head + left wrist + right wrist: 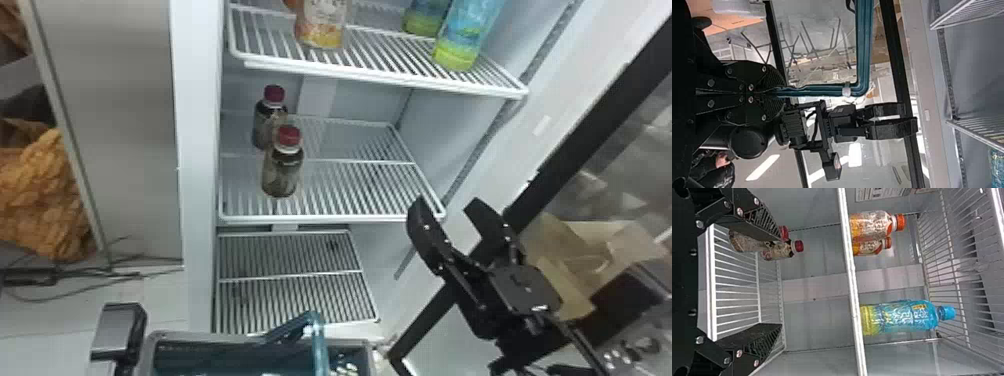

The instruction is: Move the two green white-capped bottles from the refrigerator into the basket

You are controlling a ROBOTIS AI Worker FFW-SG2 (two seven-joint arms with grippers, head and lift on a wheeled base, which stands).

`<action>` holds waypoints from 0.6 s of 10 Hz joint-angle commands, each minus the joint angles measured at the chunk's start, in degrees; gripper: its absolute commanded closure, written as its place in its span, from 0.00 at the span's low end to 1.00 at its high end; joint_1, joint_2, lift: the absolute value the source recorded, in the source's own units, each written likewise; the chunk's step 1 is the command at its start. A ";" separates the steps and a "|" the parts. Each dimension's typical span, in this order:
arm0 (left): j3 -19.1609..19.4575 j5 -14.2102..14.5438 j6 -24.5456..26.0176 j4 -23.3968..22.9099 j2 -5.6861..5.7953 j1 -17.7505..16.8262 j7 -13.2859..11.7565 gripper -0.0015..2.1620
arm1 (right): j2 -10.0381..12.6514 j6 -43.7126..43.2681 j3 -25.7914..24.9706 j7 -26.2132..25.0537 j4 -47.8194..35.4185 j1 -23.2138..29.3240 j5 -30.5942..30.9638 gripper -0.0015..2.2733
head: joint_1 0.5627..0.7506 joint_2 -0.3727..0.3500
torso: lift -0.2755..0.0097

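Observation:
In the head view my right gripper (445, 202) stands open at the right side of the refrigerator, by the front corner of the middle shelf. Its spread fingers frame an empty gap in the right wrist view, where the right gripper (781, 282) faces the shelves. A bottle with a blue-and-green label (465, 37) stands on the upper shelf; the right wrist view has a blue-capped bottle (903, 317) there. The basket (240, 337) sits low in front, its teal handle (320, 345) raised. My left gripper (783, 92) is shut on the handle (863, 47).
Two red-capped dark bottles (282, 167) stand at the left of the middle shelf (350, 185). Orange-labelled bottles (871, 225) share the upper shelf (390, 80). The dark-framed door (595, 135) is at the right, and a cardboard box (595, 250) lies behind the right arm.

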 commanded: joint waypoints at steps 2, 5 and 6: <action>0.00 0.00 0.06 -0.02 0.00 -0.02 0.00 0.52 | 0.05 0.00 -0.12 -0.06 -0.13 -0.03 0.00 0.13 | 0.70 0.03 | 0.04; 0.00 0.00 0.06 -0.02 0.00 -0.02 0.00 0.52 | 0.05 -0.14 -0.35 -0.06 -0.13 0.26 0.00 0.13 | 0.70 0.03 | 0.04; 0.00 0.00 0.06 -0.02 0.00 -0.02 0.00 0.52 | 0.05 -0.28 -0.47 -0.06 -0.28 0.26 0.00 0.13 | 0.70 0.03 | 0.04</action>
